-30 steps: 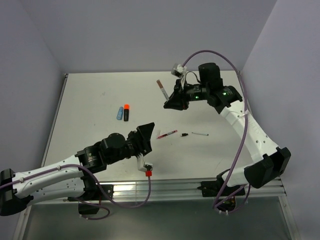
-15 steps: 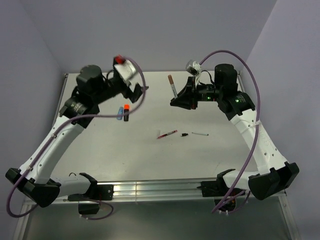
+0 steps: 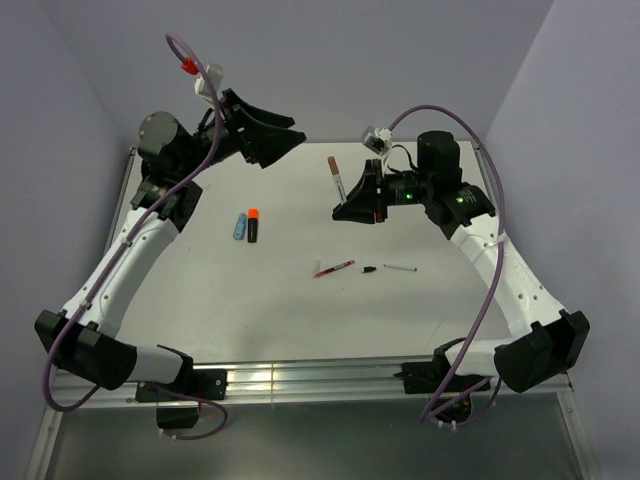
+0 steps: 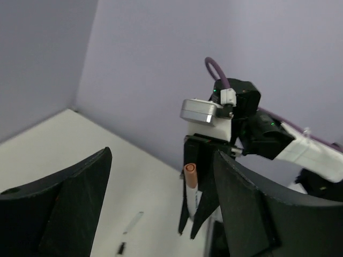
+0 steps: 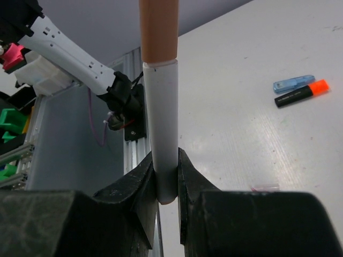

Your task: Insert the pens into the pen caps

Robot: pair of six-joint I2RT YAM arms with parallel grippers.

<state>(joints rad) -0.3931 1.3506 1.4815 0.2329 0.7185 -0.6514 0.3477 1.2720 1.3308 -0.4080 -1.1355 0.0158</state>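
left tool (image 3: 288, 135) has swung higher, open; right tool (image 3: 342, 207) grips white pen (image 3: 337, 182).

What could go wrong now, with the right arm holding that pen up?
The right gripper pinches the raised pen only at its lower end; it may tilt or slip under a push. The left gripper, open and empty, faces it; closing in could knock them together. The black cap lies between a red pen and a thin pen, easily nudged.
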